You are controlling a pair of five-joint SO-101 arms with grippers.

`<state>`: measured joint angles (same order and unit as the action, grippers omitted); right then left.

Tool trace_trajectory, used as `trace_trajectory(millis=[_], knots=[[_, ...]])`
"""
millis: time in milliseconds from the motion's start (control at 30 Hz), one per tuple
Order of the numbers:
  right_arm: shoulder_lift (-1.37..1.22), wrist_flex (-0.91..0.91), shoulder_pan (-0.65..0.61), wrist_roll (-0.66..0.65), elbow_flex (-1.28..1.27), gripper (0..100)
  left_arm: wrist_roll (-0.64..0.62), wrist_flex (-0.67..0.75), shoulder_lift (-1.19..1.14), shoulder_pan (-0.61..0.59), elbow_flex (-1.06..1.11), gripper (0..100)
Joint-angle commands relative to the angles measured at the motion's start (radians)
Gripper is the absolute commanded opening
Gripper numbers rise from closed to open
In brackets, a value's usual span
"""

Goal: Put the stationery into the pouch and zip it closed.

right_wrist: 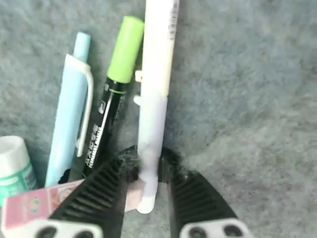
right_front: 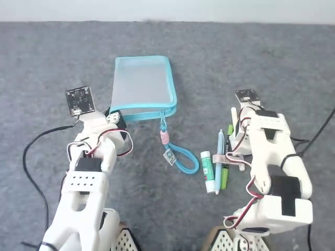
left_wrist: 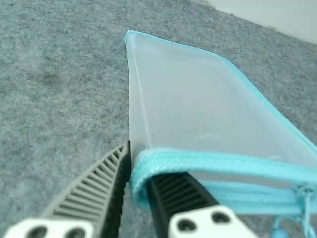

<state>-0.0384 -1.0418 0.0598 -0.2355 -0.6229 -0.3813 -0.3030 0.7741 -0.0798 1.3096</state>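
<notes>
Looking first at the left claw [left_wrist: 136, 166], we find its two fingers drawn close together and pinching the near corner of the pouch [left_wrist: 198, 109] at its turquoise zip edge. The grey finger is pressed against the outside of the corner and the black one is tucked under the zip band. We cannot tell whether the zip is open there. In the high view the pouch [right_front: 144, 86] lies flat on the grey worktop [right_front: 52, 52], stretching away from that claw. Its blue strap [right_front: 186, 159] hangs from the zip's other end and loops toward the stationery.

The right claw [right_wrist: 146, 166] is nearly closed too, its dark fingers clamped on either side of a white pen [right_wrist: 158, 59] near one end, so that the pen runs straight out from between them. Just beside the white pen lies a green marker [right_wrist: 124, 44], and next to that a blue pen [right_wrist: 69, 109], all three roughly parallel. A glue stick [right_wrist: 12, 163] sits beyond the blue pen, and a pink eraser [right_wrist: 34, 203] rests by the claw's finger, touching the pens.

From above, the glue stick [right_front: 208, 170], blue pen [right_front: 219, 157] and green marker [right_front: 225, 175] lie bunched together, well apart from the pouch, with the strap between them.
</notes>
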Motion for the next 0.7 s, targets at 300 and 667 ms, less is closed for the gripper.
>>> trace_trajectory(millis=[300, 667], knots=[[0.570, -0.346, -0.038, -0.038, 0.121, 0.7, 0.009, 0.028, 0.005, 0.006, -0.008, 1], [0.796, -0.611, -0.544, -0.110, 0.181, 0.7, 0.008, 0.031, 0.005, -0.071, -0.013, 1]])
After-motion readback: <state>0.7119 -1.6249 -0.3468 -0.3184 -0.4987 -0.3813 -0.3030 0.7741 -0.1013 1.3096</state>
